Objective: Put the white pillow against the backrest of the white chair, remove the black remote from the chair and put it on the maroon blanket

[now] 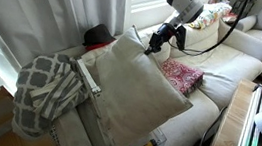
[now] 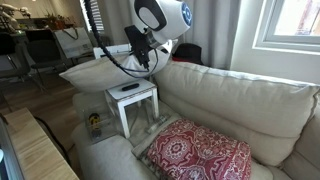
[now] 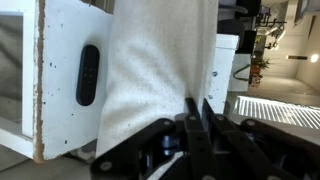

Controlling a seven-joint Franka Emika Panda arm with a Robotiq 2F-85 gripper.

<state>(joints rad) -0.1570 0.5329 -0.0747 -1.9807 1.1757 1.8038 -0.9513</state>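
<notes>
Grips pillow (image 1: 133, 94) fabric between clenched fingers (image 3: 192, 120), with gripper (image 2: 146, 62) just above the stool (image 2: 140, 100). Holds the pillow's edge raised beside the stool, not yet against the chair (image 2: 240, 95) backrest. Leaves remote (image 2: 128, 87) on the stool top and blanket (image 2: 200, 152) past the stool on the seat, nothing on it. Looks like neither step is done. Shows the remote in the wrist view; loses it behind the pillow in an exterior view.
</notes>
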